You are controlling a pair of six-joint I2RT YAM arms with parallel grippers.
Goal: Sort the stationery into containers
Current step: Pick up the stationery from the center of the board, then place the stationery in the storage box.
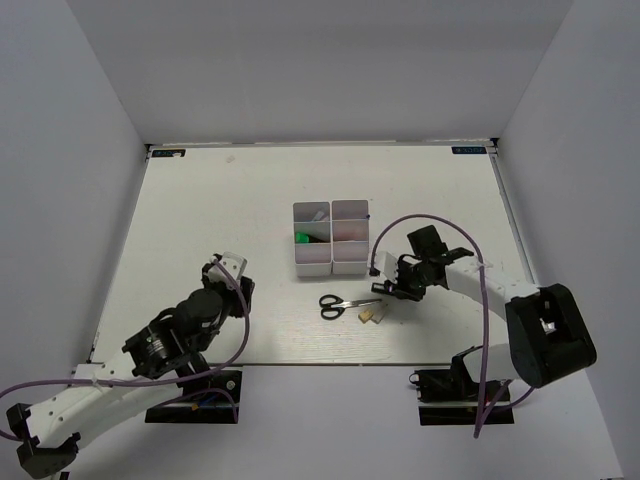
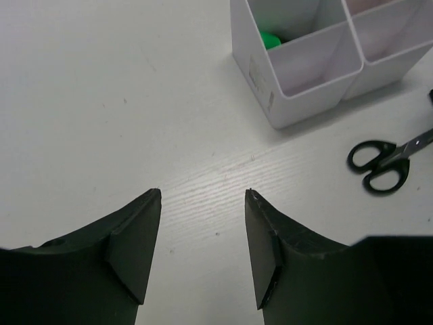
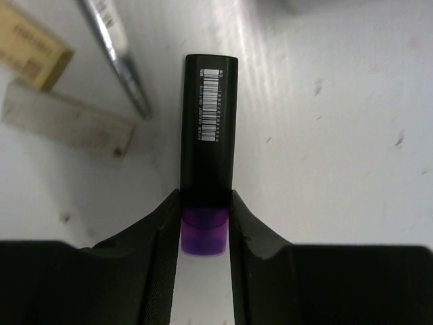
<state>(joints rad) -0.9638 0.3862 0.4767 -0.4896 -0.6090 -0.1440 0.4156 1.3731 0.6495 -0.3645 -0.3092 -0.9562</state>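
Right gripper (image 3: 206,198) first: its two fingers are pressed against both sides of the purple marker (image 3: 211,122), right where the black barrel meets the purple end, so we'd call that clamped on it. The marker is held just off the table (image 1: 200,220) with its barcoded barrel pointing to 12 o'clock in the right wrist view. Up at 10 o'clock from it sit the tan eraser (image 3: 30,44) and the grey eraser (image 3: 67,122), just beside each other, and a scissor blade runs past at 11 o'clock. From the top view we see the right gripper (image 1: 388,290) at roughly 5 o'clock from the containers (image 1: 331,238), near them but apart. The scissors (image 1: 340,305) lie at 6 o'clock from the bins, black handles at 9 o'clock and blades at 3. The green-capped marker (image 1: 302,238) is inside a left-column bin. The left gripper (image 2: 203,196) hangs over bare table at about 8 o'clock from the bins, fingers well apart with nothing between them; its own camera shows the bins at 1 o'clock.
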